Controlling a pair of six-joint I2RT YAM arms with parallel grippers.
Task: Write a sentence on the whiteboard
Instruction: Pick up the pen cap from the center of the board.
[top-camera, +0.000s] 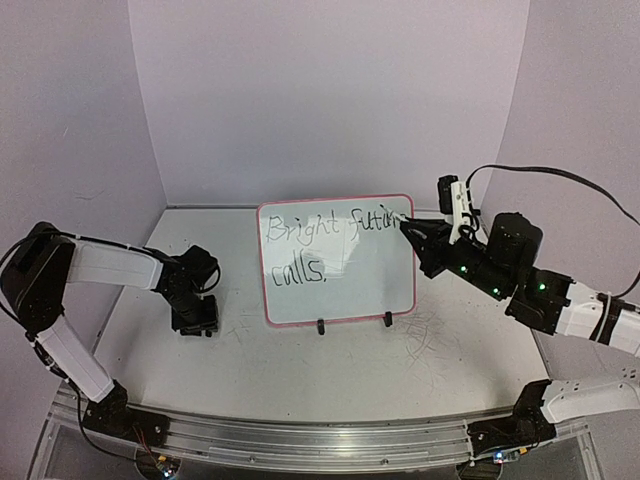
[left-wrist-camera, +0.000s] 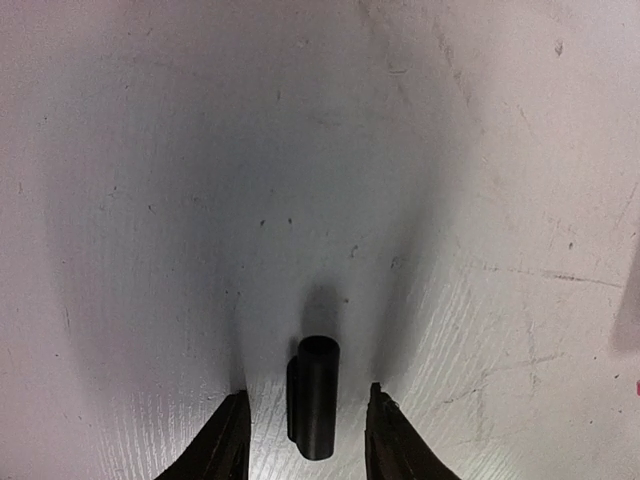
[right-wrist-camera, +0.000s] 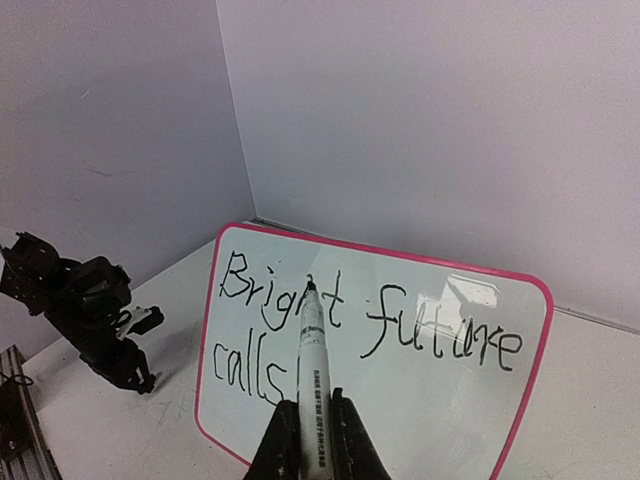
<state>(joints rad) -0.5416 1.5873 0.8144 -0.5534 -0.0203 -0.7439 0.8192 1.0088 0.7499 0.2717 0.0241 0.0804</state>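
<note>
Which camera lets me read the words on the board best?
Right wrist: the sentence is large and close, the marker covering a little. Top view shows it small, partly behind the right gripper. Left wrist shows none.

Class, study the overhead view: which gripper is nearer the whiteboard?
Right. The right gripper, holding a marker, is at the whiteboard's upper right edge; the left gripper sits low over the table, well off to its left.

Left arm (top-camera: 110, 265) low, jaws parted; right arm (top-camera: 575, 305) raised, jaws clamped.
</note>
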